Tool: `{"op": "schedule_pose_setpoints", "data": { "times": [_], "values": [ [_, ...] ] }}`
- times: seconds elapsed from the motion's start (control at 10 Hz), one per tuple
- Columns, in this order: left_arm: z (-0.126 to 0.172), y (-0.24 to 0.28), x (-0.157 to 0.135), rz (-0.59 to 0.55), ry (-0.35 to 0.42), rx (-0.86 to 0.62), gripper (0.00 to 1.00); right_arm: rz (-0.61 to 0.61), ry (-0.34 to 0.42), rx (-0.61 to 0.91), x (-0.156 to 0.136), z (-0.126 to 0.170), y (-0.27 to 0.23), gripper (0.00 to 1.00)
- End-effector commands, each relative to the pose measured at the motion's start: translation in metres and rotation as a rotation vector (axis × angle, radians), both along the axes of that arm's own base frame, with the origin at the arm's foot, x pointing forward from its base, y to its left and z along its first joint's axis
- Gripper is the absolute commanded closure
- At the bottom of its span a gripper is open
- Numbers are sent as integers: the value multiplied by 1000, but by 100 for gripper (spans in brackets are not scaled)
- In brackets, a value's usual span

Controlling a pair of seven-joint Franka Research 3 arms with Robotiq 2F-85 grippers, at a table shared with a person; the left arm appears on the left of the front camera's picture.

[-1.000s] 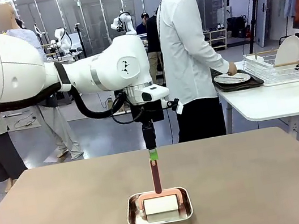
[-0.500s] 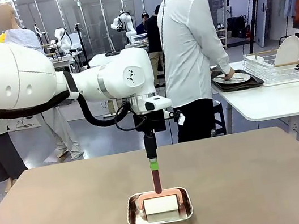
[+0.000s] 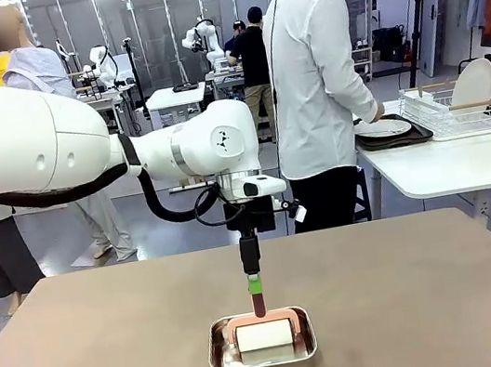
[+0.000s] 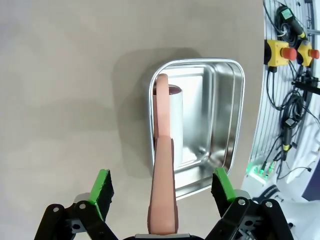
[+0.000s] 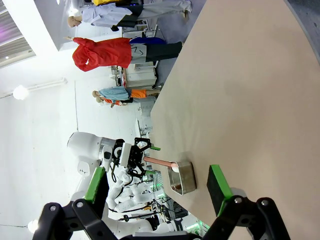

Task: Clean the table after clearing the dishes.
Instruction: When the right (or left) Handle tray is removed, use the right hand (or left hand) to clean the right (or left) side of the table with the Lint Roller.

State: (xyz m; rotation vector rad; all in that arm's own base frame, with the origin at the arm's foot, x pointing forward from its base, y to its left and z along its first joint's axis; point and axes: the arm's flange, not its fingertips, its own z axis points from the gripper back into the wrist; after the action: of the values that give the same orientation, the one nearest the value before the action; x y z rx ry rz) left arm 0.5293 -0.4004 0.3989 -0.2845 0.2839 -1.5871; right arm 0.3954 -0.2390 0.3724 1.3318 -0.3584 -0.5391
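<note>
The left gripper (image 3: 254, 282) points straight down over the middle of the table (image 3: 454, 299), its tips well below the top of the lint roller's handle (image 3: 258, 305). In the left wrist view its 2 green pads (image 4: 102, 187) stand wide apart on either side of the pink handle, which rises between them without touching either. The lint roller (image 3: 264, 336) stands in a small steel pan (image 3: 222, 366) near the robot's edge of the table, its white roll lying on the pan's floor.

The right gripper (image 5: 156, 184) is also spread wide with nothing between its pads, looking along the bare tabletop from the right side.

A person (image 3: 314, 87) in a white shirt stands at the far side, turned to a white table (image 3: 450, 168) on the far right. There 1 white plate (image 3: 382, 128) lies on a dark tray (image 3: 399, 140), the person's hand (image 3: 379, 112) just above it. Beside the tray, to its right, another plate leans upright in a wire rack (image 3: 447, 117).
</note>
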Motion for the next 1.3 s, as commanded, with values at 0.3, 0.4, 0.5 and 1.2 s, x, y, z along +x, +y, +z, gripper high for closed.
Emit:
{"op": "schedule_pose_setpoints", "data": {
  "times": [0.3,0.4,0.5,1.2],
  "values": [
    [4,0,2,17,58,6,13,14,-15,-8,-3,1,1,0],
    [4,0,3,24,70,-21,24,14,-15,-8,-3,1,1,0],
    [4,1,3,25,74,-23,32,14,-15,-8,-3,1,1,0],
    [13,2,1,24,90,15,100,14,-15,-8,-3,1,1,0]
  ]
}}
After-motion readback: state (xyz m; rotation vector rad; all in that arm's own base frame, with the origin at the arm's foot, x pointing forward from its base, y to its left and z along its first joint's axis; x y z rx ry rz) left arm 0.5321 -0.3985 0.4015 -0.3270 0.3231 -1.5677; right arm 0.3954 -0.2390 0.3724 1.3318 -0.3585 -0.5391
